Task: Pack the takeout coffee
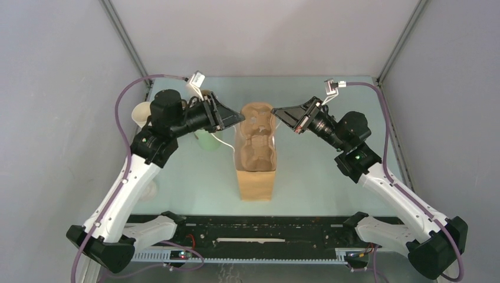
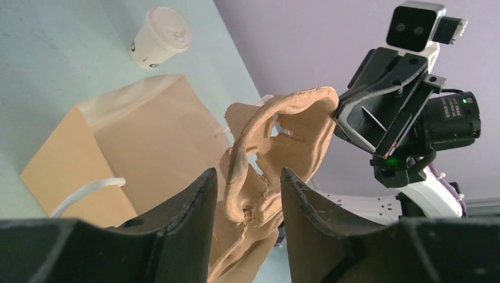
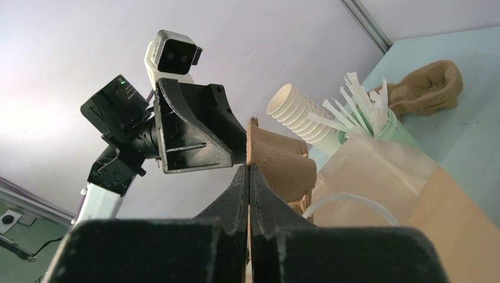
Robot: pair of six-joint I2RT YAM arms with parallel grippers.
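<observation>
The cup carrier [image 1: 256, 132] is showing as moulded pulp, brown, rough and fibrous, with ragged matt edges. The paper bag [image 1: 256, 180] around it is looking smooth and matt, kraft brown, its handle [image 2: 88, 190] a white twisted cord. The takeout coffee [image 2: 159, 36] is presenting cream paper walls under a pale lid with a slight plastic sheen. The left gripper [image 2: 249, 172] and the right gripper [image 3: 249, 170] are both appearing as black plastic, matt and finely ridged in layers. The desk [image 1: 194, 177] is reflecting light softly, a smooth pale surface.

White arms [image 1: 125, 190], black joints [image 1: 167, 109], purple cables [image 1: 118, 108].
</observation>
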